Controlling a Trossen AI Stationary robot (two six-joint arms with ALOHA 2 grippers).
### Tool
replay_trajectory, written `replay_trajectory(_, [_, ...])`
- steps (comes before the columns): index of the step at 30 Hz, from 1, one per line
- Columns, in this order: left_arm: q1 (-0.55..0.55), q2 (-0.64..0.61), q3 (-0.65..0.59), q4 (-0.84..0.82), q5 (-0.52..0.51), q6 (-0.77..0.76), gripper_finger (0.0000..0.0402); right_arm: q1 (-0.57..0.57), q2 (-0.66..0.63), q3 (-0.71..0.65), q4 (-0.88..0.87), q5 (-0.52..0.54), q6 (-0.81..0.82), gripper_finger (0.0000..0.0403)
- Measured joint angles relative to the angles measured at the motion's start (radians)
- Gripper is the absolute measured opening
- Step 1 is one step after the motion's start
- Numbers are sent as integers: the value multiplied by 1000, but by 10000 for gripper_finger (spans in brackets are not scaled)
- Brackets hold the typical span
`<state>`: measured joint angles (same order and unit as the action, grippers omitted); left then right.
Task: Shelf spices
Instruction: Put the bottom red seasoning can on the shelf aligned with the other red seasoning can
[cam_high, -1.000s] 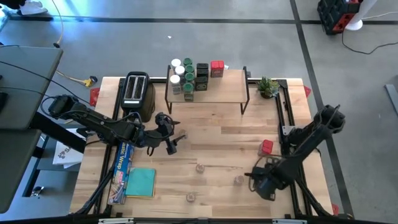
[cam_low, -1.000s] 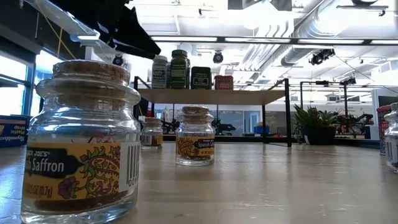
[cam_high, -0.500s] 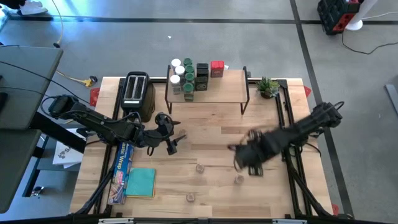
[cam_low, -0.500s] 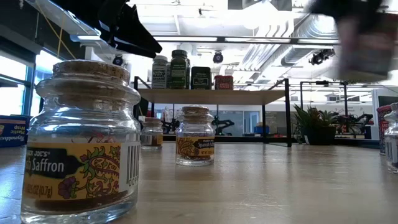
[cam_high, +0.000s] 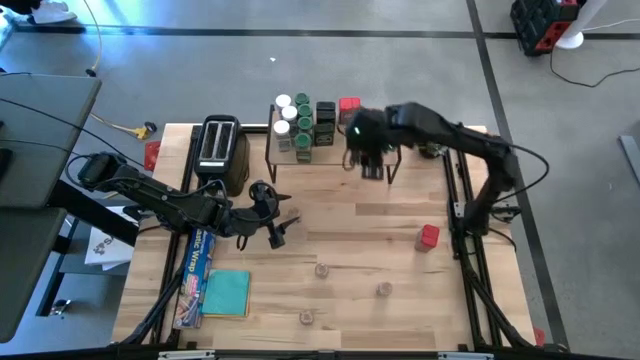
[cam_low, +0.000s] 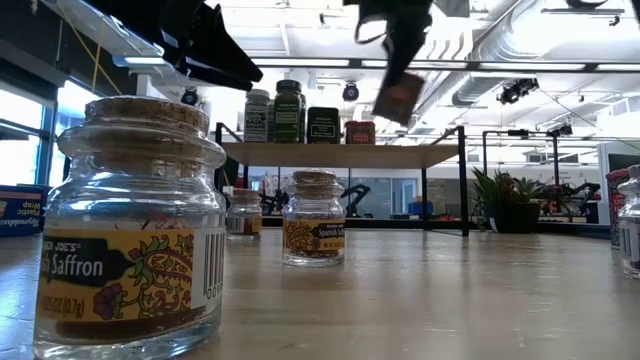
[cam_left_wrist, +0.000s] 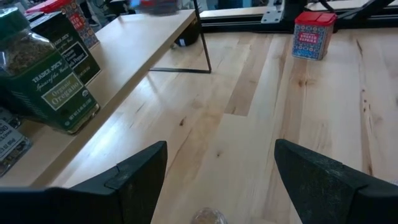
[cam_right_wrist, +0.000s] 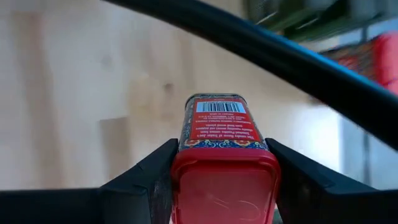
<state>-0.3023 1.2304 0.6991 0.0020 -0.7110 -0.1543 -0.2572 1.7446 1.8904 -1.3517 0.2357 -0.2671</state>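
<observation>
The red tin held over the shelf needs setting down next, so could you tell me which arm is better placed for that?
Right. The right gripper is shut on the red tin above the shelf, beside the spices already there. The left gripper is open over mid-table.

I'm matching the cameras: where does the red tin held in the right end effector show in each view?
High view: mostly hidden under the right end effector, over the shelf, right half.
Low view: red tin tilted in the air above the shelf.
Left wrist view: probably the blur at the top edge.
Right wrist view: centre, clamped.
Shared landmark: the shelf.
</observation>
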Motion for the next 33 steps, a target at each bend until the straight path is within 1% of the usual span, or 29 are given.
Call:
replay_trajectory(4, [0, 0, 0, 2, -2, -1, 294, -81, 105, 114, 10, -7, -111, 200])
replay_trajectory(6, [0, 0, 0, 4, -5, -1, 294, -110, 155, 158, 10, -35, -149, 200])
replay_trajectory(12, [0, 0, 0, 4, -5, -9, 294, -143, 242, 230, 31, -46, -236, 200])
replay_trajectory(14, [0, 0, 0, 4, -5, -9, 294, -144, 250, 228, 64, -41, -258, 207])
replay_trajectory(18, [0, 0, 0, 3, -1, -9, 294, -143, 249, 223, 116, -28, -297, 254])
replay_trajectory(21, [0, 0, 0, 3, 0, -9, 294, -143, 249, 223, 138, -6, -316, 274])
replay_trajectory(26, [0, 0, 0, 3, 0, -9, 294, -140, 247, 224, 145, 65, -343, 280])
replay_trajectory(29, [0, 0, 0, 4, 1, -9, 294, -125, 244, 256, 120, 124, -343, 282])
replay_trajectory(31, [0, 0, 0, 2, 1, -9, 294, -111, 229, 285, 107, 130, -340, 282])
replay_trajectory(33, [0, 0, 0, 3, 1, -9, 294, -96, 206, 307, 104, 109, -312, 282])
